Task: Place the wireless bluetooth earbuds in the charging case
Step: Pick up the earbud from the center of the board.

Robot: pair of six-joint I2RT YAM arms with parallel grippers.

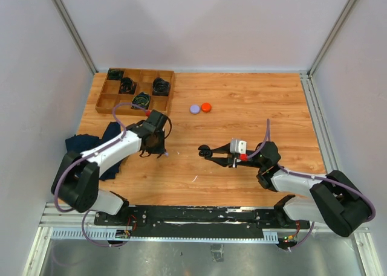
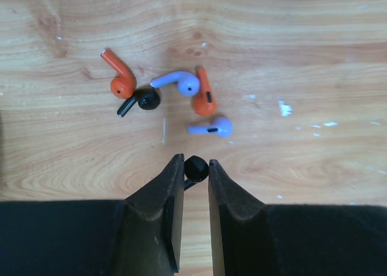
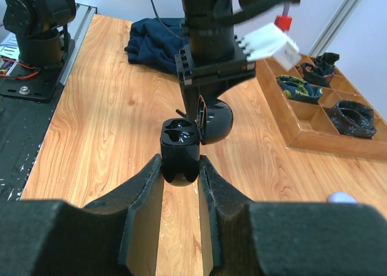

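- Top view: the left gripper [image 1: 161, 149] is down at the wooden table [image 1: 254, 101], left of centre. From up here I cannot tell how its fingers stand.
- The right gripper [image 1: 207, 150] reaches in from the right with a black charging case [image 1: 204, 149] at its tip, a little apart from the left one.
- Far left sits a wooden tray [image 1: 104, 101] of rolled-up dark cloths [image 1: 161, 86], with a purple round case [image 1: 195, 109] touching an orange round case [image 1: 206, 107] to its right. A dark blue cloth [image 1: 91, 144] lies under the left arm.
- Left wrist view: the fingers [image 2: 166, 194] are clamped on a black earbud [image 2: 196, 167], right at the tips.
- Just beyond on the wood lie an orange earbud [image 2: 118, 77], a dark earbud [image 2: 142, 101] touching it, a purple earbud [image 2: 178, 81], a second orange earbud [image 2: 204, 93] against that one, and a second purple earbud [image 2: 213, 127] nearest the tips.
- Right wrist view: the fingers [image 3: 148, 185] squeeze the charging case from both sides. Its lid [image 3: 216, 120] is flipped up and both sockets face upward.
- The left arm's head hangs just behind the case, with the tray off to the right.
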